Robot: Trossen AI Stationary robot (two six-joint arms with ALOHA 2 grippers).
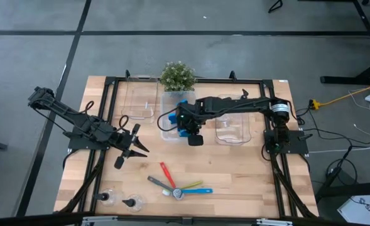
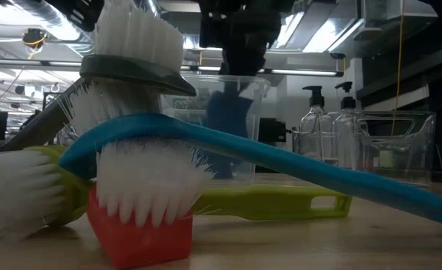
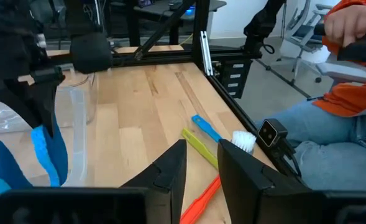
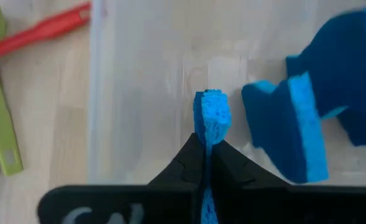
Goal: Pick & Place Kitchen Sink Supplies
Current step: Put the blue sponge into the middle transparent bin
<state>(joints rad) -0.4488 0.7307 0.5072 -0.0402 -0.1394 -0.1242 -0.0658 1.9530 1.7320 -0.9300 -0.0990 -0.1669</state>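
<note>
Right gripper (image 4: 206,163) is clenched on a thin blue sponge (image 4: 209,115), pinched edge-on between the fingertips, hanging over the middle clear bin (image 1: 168,133). Two more blue sponges (image 4: 307,118) already lie inside that bin, leaning on one another, just beside the held one. Judged from this, the sponge sorting is well along, but the held sponge is not yet let go, and a fourth sponge I cannot find in any view. Left gripper (image 1: 133,143) hovers over bare table near the left edge, its fingers slightly parted with nothing between them; it looks to be waiting. Four brushes (image 1: 178,185) lie fanned on the wood towards the front, heads meeting in a pile: red, grey, yellow-green, blue. None is in a bin, so all that work is left. Two pump bottles (image 1: 123,201) stand at the front left corner of the table, also unsorted. The low view adds two more pump bottles (image 2: 328,120), standing behind the brush pile in what seems to be a clear bin, though which one I cannot tell; the high view barely hints at these. The high view alone gives the whole layout: three bins in a row at the back, potted plant (image 1: 177,75) behind the middle one. The left wrist view alone shows a seated person (image 3: 332,118) beyond the table edge.
</note>
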